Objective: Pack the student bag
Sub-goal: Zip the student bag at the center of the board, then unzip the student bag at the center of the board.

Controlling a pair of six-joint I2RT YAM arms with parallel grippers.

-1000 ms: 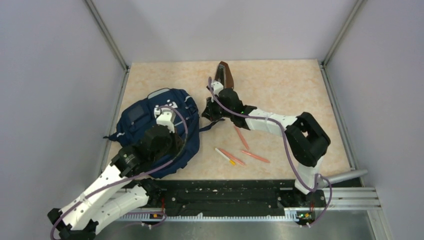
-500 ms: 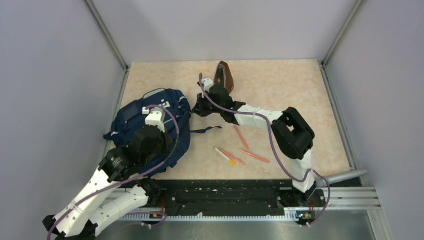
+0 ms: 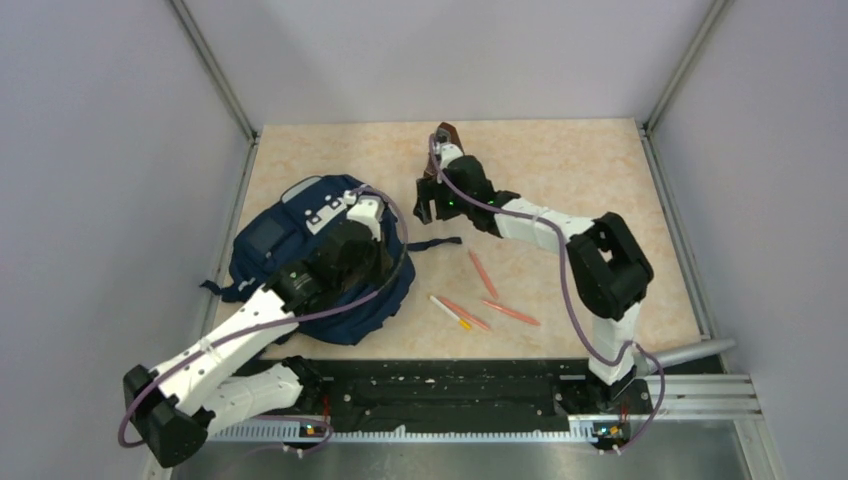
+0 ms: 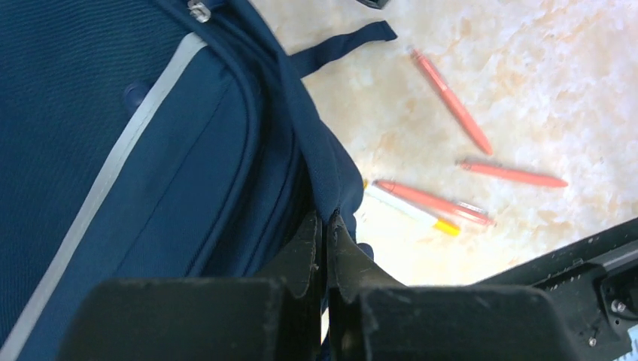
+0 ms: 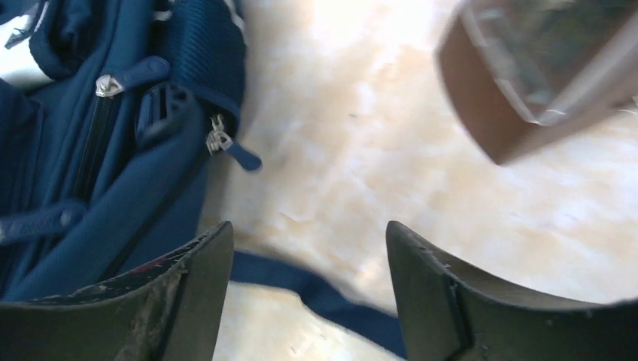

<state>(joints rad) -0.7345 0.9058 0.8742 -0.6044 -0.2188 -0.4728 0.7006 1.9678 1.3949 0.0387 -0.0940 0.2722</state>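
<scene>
Bag (image 3: 300, 235) lies on the left side of the table (image 3: 570, 180). It is big and dark blue with thin grey lines, and it is the biggest thing here. The left arm reaches over it from the near side. The left hand (image 4: 325, 222) is at the bag's right edge. Its two fingers (image 4: 301, 252) are pressed tight together, and a fold of the blue cloth is pinched between them.

A blue strap (image 3: 436, 243) from the bag lies flat on the table, pointing to the right. The right hand (image 3: 426, 208) hangs just past the bag's right side, above that strap. Its fingers (image 5: 203, 263) are spread wide apart and nothing is between them. They touch nothing. In the right wrist view two zip pulls (image 5: 223, 143) show on the bag close by.

A brown box (image 3: 447, 137) with a see-through side sits just behind the right hand, near the back of the table.

Three orange pens (image 3: 510, 312) and one white pen (image 3: 450, 312) with a yellow bit lie loose on the table, to the right of the bag and near the front edge
</scene>
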